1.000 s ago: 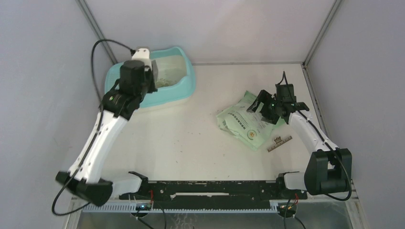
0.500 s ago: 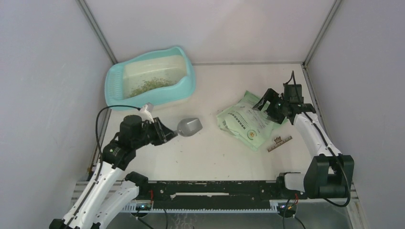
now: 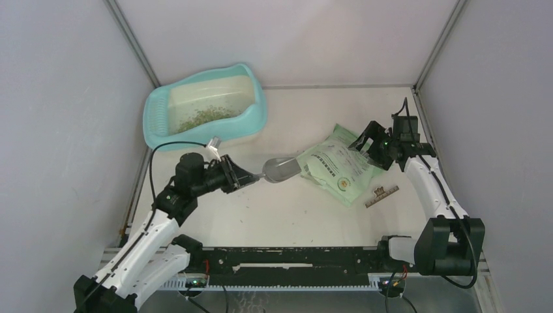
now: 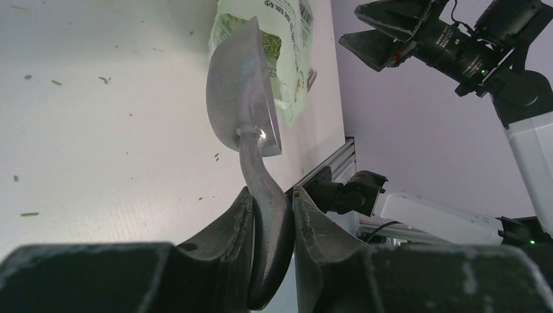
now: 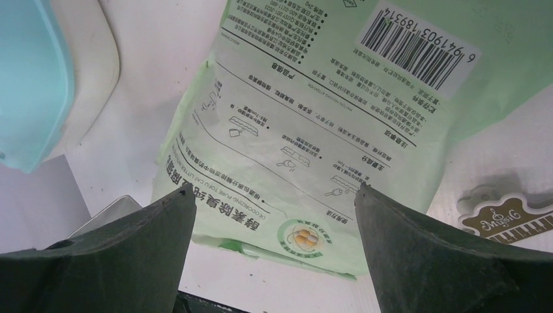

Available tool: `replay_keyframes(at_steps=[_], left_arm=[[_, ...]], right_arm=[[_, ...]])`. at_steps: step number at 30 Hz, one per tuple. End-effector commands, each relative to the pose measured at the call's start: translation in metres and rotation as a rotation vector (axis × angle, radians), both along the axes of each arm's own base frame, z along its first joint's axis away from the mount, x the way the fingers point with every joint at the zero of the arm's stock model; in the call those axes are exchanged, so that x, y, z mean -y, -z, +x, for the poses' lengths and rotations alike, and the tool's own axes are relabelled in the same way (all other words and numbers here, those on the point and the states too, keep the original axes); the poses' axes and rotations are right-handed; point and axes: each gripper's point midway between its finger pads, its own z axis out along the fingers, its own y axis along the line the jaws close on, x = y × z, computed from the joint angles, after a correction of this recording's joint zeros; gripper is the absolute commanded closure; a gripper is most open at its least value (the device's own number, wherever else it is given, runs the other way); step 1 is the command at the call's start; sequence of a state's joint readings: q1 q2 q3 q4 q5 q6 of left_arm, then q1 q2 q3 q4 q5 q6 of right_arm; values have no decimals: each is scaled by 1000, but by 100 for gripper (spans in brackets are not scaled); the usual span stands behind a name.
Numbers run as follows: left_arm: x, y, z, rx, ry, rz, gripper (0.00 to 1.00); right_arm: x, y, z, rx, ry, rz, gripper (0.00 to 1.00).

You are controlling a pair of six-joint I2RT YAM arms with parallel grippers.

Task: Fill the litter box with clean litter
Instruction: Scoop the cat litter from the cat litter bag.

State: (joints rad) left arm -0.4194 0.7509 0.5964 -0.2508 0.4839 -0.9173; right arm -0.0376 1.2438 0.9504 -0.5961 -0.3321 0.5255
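Note:
The turquoise litter box [image 3: 154, 112] stands at the back left with a thin patch of pale green litter [image 3: 203, 117] on its cream floor. My left gripper [image 3: 250, 178] is shut on the handle of a grey metal scoop [image 3: 282, 169]. The scoop's bowl lies at the open left end of the flat green litter bag [image 3: 336, 166]. In the left wrist view the scoop [image 4: 240, 85] is tipped on its side against the bag's mouth [image 4: 290, 39], the handle pinched in my left gripper [image 4: 270, 202]. My right gripper [image 3: 366, 145] hovers open over the bag [image 5: 313, 124].
A small brown piano-key clip [image 3: 381, 194] lies right of the bag, also in the right wrist view [image 5: 502, 218]. Stray granules dot the white table. Grey walls close in left, right and back. The litter box corner [image 5: 26, 78] shows at the right wrist view's left edge.
My left arm swung from over the litter box down to the table's middle, carrying the scoop rightward to the bag's mouth. The right gripper shifted slightly right, still open.

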Motion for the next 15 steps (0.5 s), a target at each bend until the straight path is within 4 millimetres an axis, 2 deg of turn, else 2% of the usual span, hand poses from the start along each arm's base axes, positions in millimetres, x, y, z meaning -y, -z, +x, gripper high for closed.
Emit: replay_keyframes(at_steps=[1,10,15], left_arm=[[13,-24,2,69,43,-72,82],[31,-12,6,40,67,-43,82],[39,-2,18,22,47,-17,82]], right_arm=[[1,-10,5,52,-12,-3,3],[2,-4,9,44,-9,10,2],[4,-2,11,43,-1,15,2]])
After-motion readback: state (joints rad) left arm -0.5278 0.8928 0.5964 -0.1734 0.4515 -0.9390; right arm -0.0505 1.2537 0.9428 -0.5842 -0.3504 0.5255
